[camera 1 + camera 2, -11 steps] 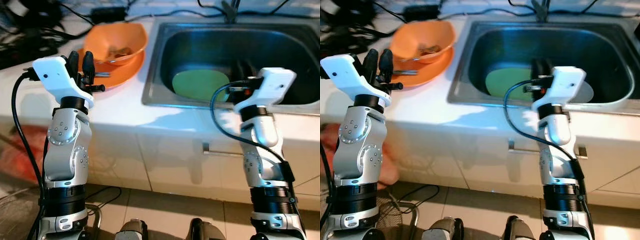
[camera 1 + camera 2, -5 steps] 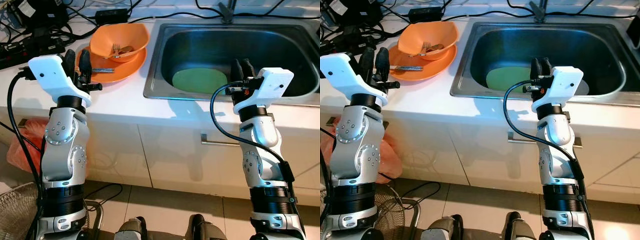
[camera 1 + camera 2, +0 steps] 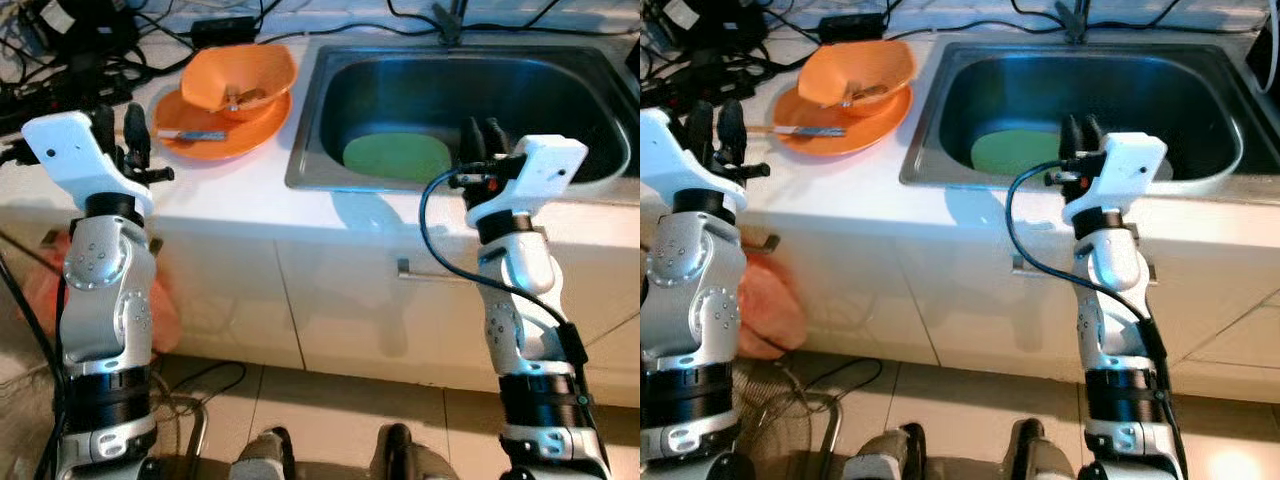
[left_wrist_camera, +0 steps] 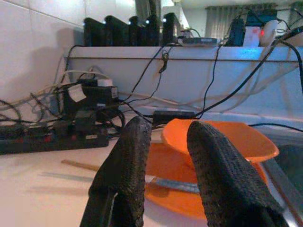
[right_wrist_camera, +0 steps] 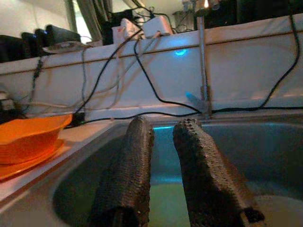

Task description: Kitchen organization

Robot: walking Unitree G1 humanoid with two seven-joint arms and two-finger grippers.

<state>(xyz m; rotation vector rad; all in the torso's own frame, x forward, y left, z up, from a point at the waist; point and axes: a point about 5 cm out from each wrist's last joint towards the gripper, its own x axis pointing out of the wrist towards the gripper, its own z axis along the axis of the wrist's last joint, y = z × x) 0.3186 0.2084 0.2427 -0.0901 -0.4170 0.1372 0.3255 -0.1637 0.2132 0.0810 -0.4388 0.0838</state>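
Your left gripper (image 3: 122, 128) hovers slightly open and empty near the orange bowl (image 3: 240, 75) on its orange plate (image 3: 250, 135). Your right gripper (image 3: 481, 141) is likewise slightly parted and empty, at the sink's (image 3: 310, 120) near rim by the green plate (image 3: 398, 158).

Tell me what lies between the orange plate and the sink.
Bare white counter between the orange plate and the sink, seen from the head views.

Green plate (image 3: 396, 157) in sink (image 3: 305, 130) partly behind right gripper (image 3: 479, 137); orange bowl (image 3: 240, 75) contents too small to tell
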